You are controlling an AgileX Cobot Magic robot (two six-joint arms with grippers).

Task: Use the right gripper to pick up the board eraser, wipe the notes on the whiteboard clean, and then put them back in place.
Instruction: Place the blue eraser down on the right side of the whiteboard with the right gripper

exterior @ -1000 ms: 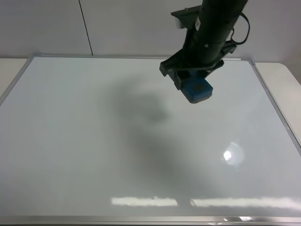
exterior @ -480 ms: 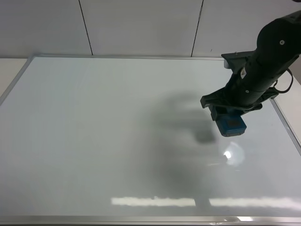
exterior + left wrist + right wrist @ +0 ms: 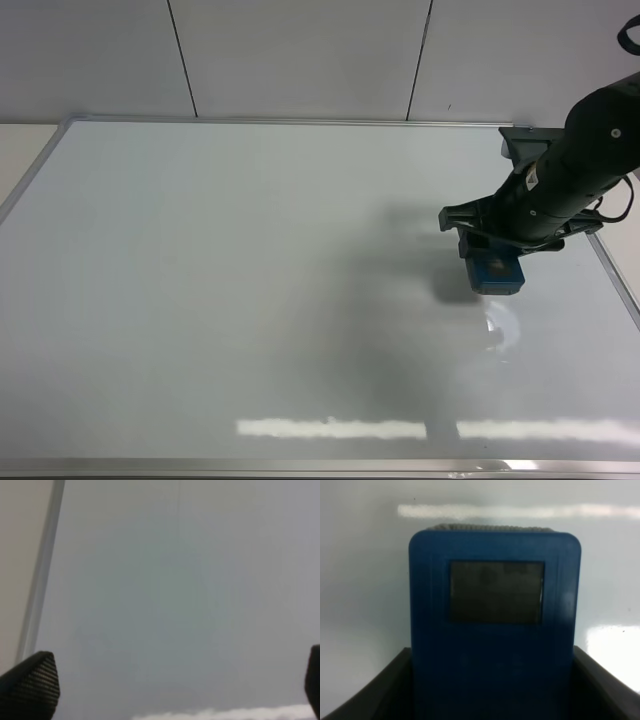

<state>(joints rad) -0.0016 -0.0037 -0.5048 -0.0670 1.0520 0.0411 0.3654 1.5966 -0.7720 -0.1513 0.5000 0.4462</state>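
The whiteboard (image 3: 250, 300) fills most of the exterior view, with a thin silver frame. No notes show on it. My right gripper (image 3: 492, 262) is shut on the teal-blue board eraser (image 3: 494, 274) and holds it low over the board's right side, near the right frame. I cannot tell whether the eraser touches the board. In the right wrist view the eraser (image 3: 495, 620) sits between the dark fingers (image 3: 375, 700), over the whiteboard (image 3: 365, 580). My left gripper (image 3: 170, 685) is open and empty over the board, its fingertips (image 3: 30, 685) far apart.
The board's silver frame (image 3: 600, 255) runs just right of the eraser, and it also shows in the left wrist view (image 3: 42, 575). A white panelled wall (image 3: 300, 60) stands behind the board. Bright glare (image 3: 500, 325) lies just in front of the eraser.
My right gripper has carried the eraser from the board's upper middle to the right and down, lower over the board near the right frame.
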